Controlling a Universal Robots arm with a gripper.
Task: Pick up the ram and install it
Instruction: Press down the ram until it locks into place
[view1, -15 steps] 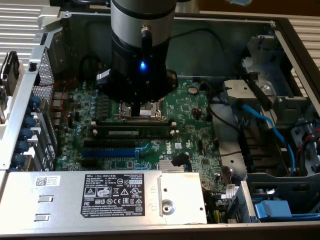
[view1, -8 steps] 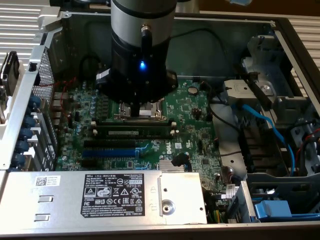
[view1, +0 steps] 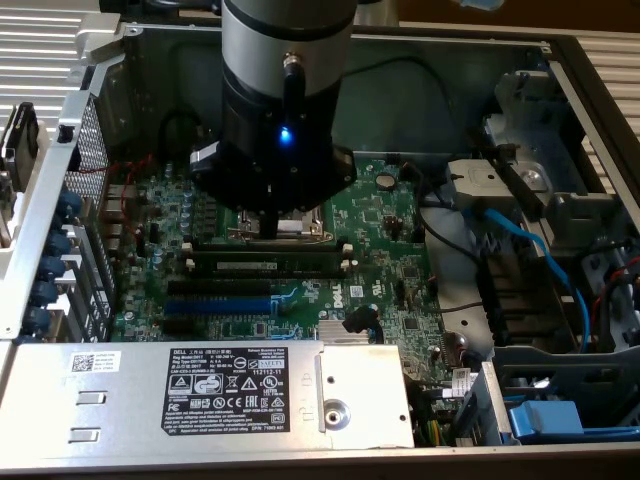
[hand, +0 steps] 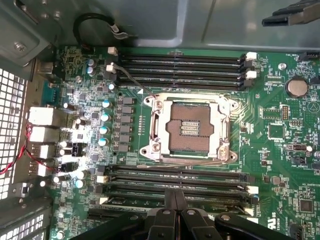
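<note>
The ram (view1: 265, 266), a long dark stick with a white label strip, stands on edge in a memory slot beside the CPU socket (view1: 275, 222), between white latches. My gripper (hand: 175, 196) is shut, its two black fingers pressed together with nothing visible between them. Their tips hang over the row of memory slots (hand: 175, 180) on that side of the CPU socket (hand: 189, 127). I cannot tell whether they touch the ram. In the exterior view the arm's wrist (view1: 285, 100) hangs above the socket and the shut fingers show below it.
A second row of empty memory slots (hand: 180, 67) lies on the socket's other side. Blue and black expansion slots (view1: 220, 300) and the grey power supply (view1: 200, 395) sit nearer the exterior camera. Drive cage and blue cables (view1: 530, 240) fill the exterior view's right. Case walls surround the board.
</note>
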